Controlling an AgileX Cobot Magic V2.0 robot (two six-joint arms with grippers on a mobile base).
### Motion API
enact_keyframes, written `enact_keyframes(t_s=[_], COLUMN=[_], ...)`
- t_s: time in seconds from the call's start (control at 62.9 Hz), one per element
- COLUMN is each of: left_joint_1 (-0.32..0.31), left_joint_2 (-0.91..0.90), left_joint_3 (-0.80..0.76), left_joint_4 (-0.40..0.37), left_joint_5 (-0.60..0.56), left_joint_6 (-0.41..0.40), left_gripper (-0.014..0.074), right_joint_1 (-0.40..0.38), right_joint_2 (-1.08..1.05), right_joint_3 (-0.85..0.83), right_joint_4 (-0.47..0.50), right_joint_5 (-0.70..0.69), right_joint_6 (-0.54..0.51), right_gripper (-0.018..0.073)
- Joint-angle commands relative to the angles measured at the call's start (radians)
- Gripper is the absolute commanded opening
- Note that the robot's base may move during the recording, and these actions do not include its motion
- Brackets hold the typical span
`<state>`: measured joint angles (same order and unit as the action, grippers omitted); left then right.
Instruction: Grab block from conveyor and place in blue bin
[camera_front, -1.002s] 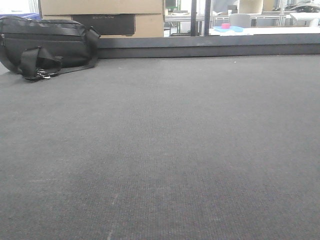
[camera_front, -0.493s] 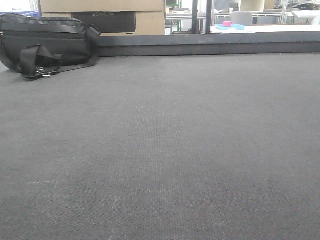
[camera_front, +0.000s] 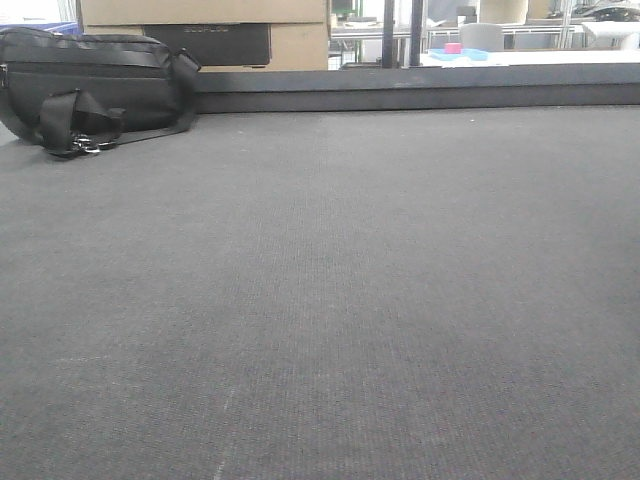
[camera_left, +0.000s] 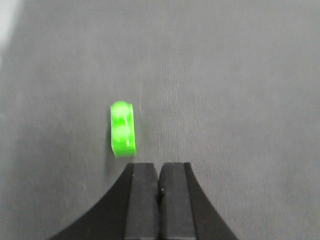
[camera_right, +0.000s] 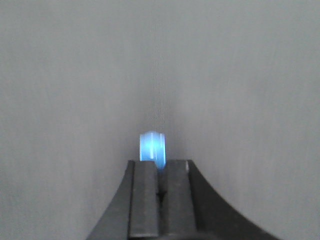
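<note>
**Left wrist-mounted view: block pickup, approach stage**

Left pincer (camera_left: 159, 167): fingers pressed together, nothing held.
Green block (camera_left: 123, 129): lying on the grey conveyor belt (camera_left: 240, 75), just ahead of the tips and left of the centre line; outline blurred.
Right pincer (camera_right: 159, 165), right wrist view: fingers likewise together, nothing clamped.
Blue block (camera_right: 152, 146): directly beyond the tips, its lower edge hidden behind them; contact cannot be told; also blurred.
Exterior front view: grey belt surface, with a black bag (camera_front: 90, 85) and cardboard boxes (camera_front: 200, 12) at the far left.
Blue bin: not seen in any view.

Handling note (judgement): no grasp has been made yet. The fingers are to be opened wider than the block before any descent, since shut fingers would only knock it along. Belt travel is suggested by the blur, so the pincer is best centred on the block's path. The left one would need shifting leftward first. Closure is best made squarely across two opposite faces.
</note>
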<state>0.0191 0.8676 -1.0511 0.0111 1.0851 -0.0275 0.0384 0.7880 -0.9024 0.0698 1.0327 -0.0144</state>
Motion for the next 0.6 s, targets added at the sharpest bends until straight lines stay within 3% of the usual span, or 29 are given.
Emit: enact_keyframes(t_s=[0.0,0.239,0.588], left_joint_1=[-0.004,-0.004,-0.004], left_joint_2=[0.082,0.227,0.305], left_joint_3=[-0.056,-0.066,-0.066], left_joint_4=[-0.011,-0.011,-0.011], left_joint_5=[0.007,-0.116,-0.103], left_joint_6=[0.001,0.001,0.001], left_gripper=[-0.0111,-0.0111,-0.0111], right_joint_1=[-0.005,-0.005,-0.005], right_joint_2=[0.119,0.336,0.507], right_joint_3=[-0.053,-0.1,-0.1], right_joint_4=[-0.003,-0.003,-0.006], right_joint_5=[0.1,0.128,0.005], right_joint_6=[-0.003,-0.003,-0.003], right_gripper=[-0.0162,-0.0162,-0.0137])
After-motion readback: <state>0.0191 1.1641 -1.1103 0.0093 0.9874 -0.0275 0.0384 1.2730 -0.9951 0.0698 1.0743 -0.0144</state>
